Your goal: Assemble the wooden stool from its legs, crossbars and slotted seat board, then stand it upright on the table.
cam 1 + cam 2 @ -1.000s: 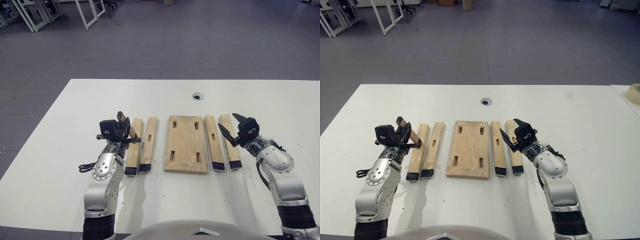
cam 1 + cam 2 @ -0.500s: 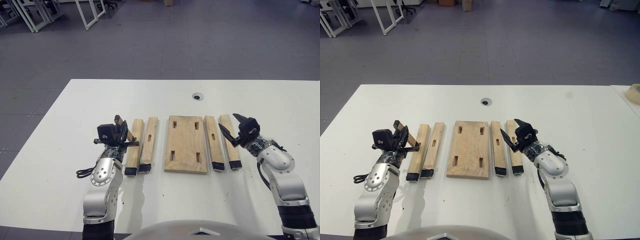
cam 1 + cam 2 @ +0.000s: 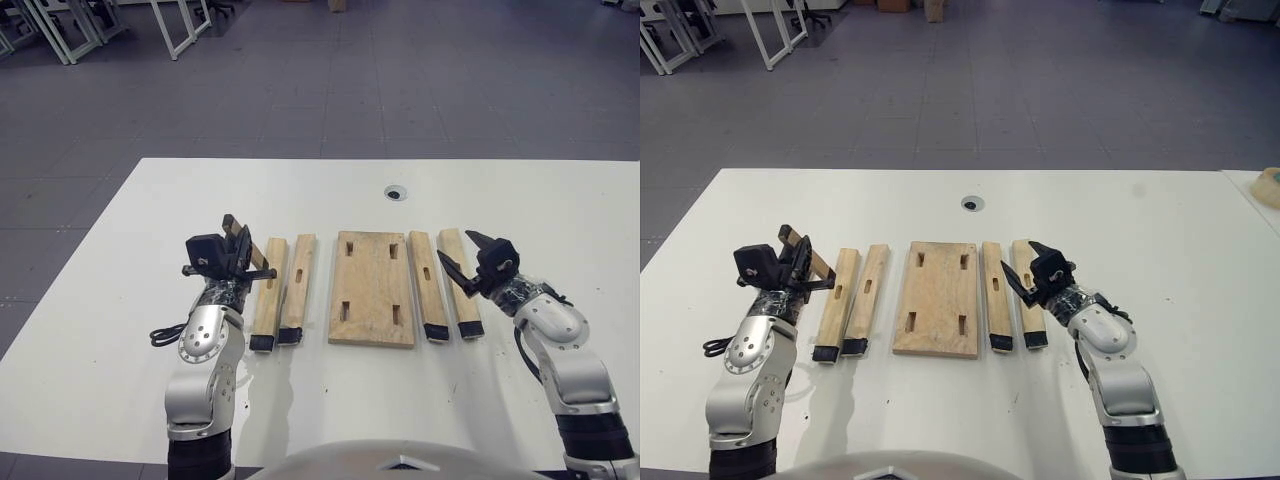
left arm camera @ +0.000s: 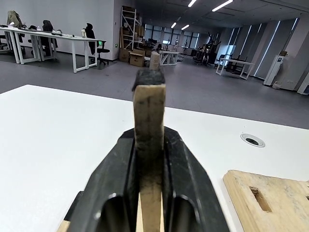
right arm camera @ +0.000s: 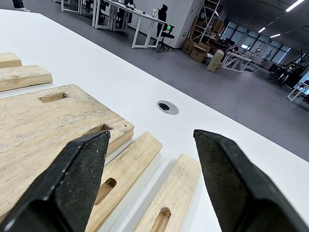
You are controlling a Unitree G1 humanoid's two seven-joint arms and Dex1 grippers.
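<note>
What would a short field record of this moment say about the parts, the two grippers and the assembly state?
Table: white table, parts lying flat on it
Seat board: seat board, slotted, in the middle
Legs: left pair of legs and right pair of legs, flanking the board
Left gripper: left gripper shut on a crossbar, held off the table
Right gripper: right gripper open, above the right pair
Assembly: nothing joined yet

white table (image 3: 560,200) | seat board (image 3: 372,290) centre | left legs (image 3: 295,300) | right legs (image 3: 430,300)
</note>
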